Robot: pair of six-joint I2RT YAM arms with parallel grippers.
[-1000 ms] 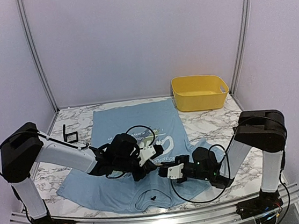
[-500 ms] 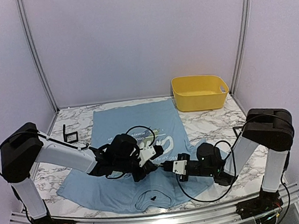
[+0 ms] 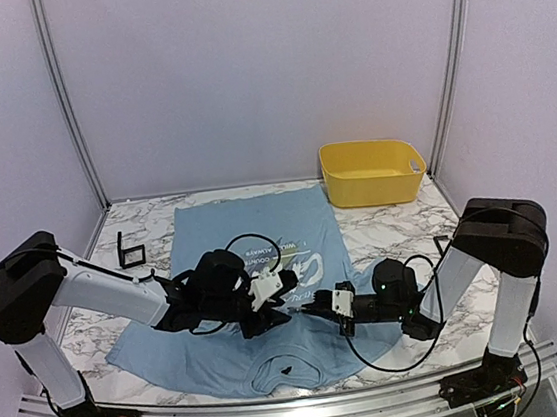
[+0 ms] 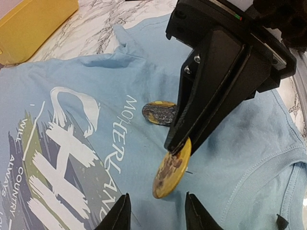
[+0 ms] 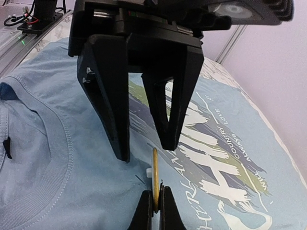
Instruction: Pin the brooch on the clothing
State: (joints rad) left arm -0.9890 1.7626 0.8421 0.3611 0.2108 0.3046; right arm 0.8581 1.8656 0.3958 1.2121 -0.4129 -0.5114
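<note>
The clothing (image 3: 262,236) is a light blue T-shirt lying flat on the marble table, its collar toward me. The brooch (image 5: 155,175), a round yellow badge, stands on edge just above the cloth below the white lettering. My right gripper (image 5: 155,205) is shut on the brooch's rim, as the left wrist view confirms at the brooch (image 4: 171,167). A thin pin tip (image 5: 139,179) lies against the fabric beside it. My left gripper (image 4: 157,211) is open, its fingers (image 5: 109,96) straddling the brooch without touching it. In the top view both grippers (image 3: 295,307) meet over the shirt's chest.
A second dark round badge (image 4: 160,112) lies on the shirt behind the right gripper's fingers. A yellow bin (image 3: 370,171) stands at the back right. A small black stand (image 3: 130,254) sits left of the shirt. A small black tag (image 3: 285,371) shows at the collar.
My left gripper's jaws have parted from shut to open. The right gripper has moved slightly right, away from the left gripper over the shirt's chest.
</note>
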